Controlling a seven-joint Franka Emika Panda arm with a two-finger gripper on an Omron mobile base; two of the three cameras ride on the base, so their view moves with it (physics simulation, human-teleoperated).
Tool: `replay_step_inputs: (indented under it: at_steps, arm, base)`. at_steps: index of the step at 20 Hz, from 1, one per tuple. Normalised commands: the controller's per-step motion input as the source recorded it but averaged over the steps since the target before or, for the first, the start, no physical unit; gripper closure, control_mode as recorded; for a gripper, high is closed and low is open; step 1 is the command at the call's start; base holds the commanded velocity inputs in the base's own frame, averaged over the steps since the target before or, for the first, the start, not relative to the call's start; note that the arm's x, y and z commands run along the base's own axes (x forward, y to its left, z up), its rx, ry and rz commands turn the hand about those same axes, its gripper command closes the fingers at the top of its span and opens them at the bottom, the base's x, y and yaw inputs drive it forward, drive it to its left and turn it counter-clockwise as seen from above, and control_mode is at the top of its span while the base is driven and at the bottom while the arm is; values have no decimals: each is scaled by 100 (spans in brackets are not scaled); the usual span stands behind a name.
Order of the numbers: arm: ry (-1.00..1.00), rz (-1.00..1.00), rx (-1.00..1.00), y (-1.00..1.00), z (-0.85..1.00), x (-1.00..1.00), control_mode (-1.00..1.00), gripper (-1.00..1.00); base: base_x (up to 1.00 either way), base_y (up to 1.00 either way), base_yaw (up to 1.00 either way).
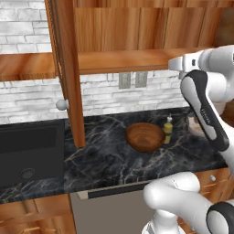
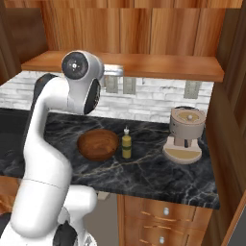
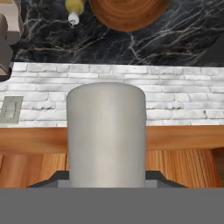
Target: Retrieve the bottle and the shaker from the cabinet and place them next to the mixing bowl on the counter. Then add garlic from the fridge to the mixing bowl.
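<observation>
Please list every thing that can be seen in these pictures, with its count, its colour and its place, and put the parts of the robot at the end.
Round wooden mixing bowl: one, brown, on the black marble counter.
Slim bottle: one, olive-yellow with pale cap, upright just right of the bowl.
Cylindrical shaker: one, grey-silver, held at the cabinet shelf.
Wooden wall cabinet: one, reddish-brown, above the counter, door open.
Coffee machine: one, beige, at the counter's right.
Wall sockets: grey, on white brick.
Sink: one, dark, left.
Gripper: one, dark, shut on the shaker.

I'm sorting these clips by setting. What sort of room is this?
Most likely a home kitchen: a black marble counter under a wooden wall cabinet, a sink set into the top, and a wooden mixing bowl beside a bottle.
</observation>
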Motion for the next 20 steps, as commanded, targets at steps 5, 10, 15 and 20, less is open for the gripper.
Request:
replay_step_inputs:
  at_steps: [5, 10, 15, 20]
  arm:
    - [-9, 0, 1, -27, -34, -100, -100, 100]
    - [-12, 0, 4, -27, -51, -93, -100, 100]
    - [-11, 0, 3, -20, -60, -63, -100, 100]
    - [-9, 5, 2, -7, -59, -20, -100, 100]
  base:
    - [0, 0, 0]
    - [0, 0, 0]
    - [0, 0, 0]
    - [0, 0, 0]
